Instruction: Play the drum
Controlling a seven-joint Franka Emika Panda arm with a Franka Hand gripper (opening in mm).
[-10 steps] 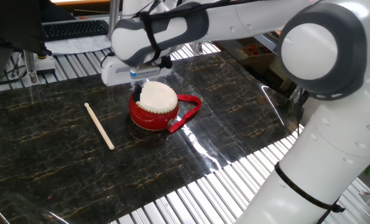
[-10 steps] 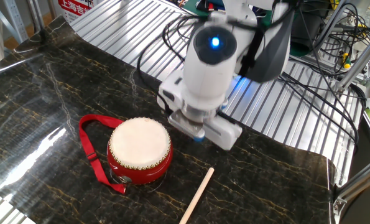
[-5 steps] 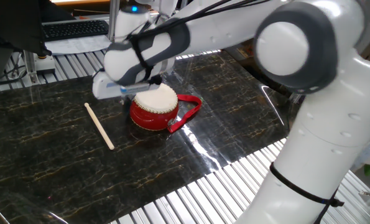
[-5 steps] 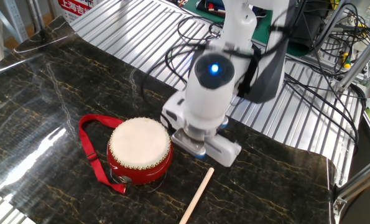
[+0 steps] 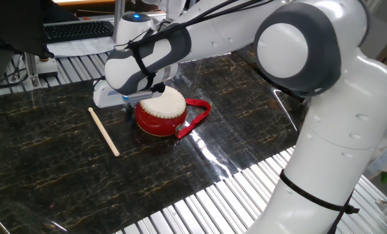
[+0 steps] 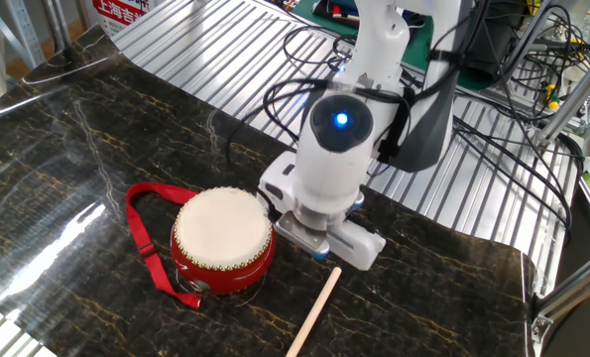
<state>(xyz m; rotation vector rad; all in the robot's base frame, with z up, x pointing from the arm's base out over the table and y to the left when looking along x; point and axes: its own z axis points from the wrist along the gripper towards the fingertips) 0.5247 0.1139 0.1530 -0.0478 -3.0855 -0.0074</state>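
Observation:
The drum [image 5: 161, 110] is red with a cream skin and stands on the dark marble-patterned mat; its red strap [image 5: 198, 119] loops off to one side. In the other fixed view the drum [image 6: 222, 238] sits just left of my gripper [image 6: 315, 251]. My gripper [image 5: 129, 108] hangs low beside the drum's rim, in the gap between the drum and a thin pale wooden stick [image 5: 104, 131]. The fingers are closed. The stick [image 6: 314, 311] lies flat on the mat, apart from the gripper.
The mat [image 5: 63, 169] rests on a ribbed metal table [image 6: 443, 188]. A keyboard [image 5: 79, 30] lies at the back. Cables [image 6: 513, 89] and equipment crowd the far side behind the arm.
The gripper has moved from above the drum's far edge down and sideways, toward the stick side of the drum. The drum and the stick have not moved.

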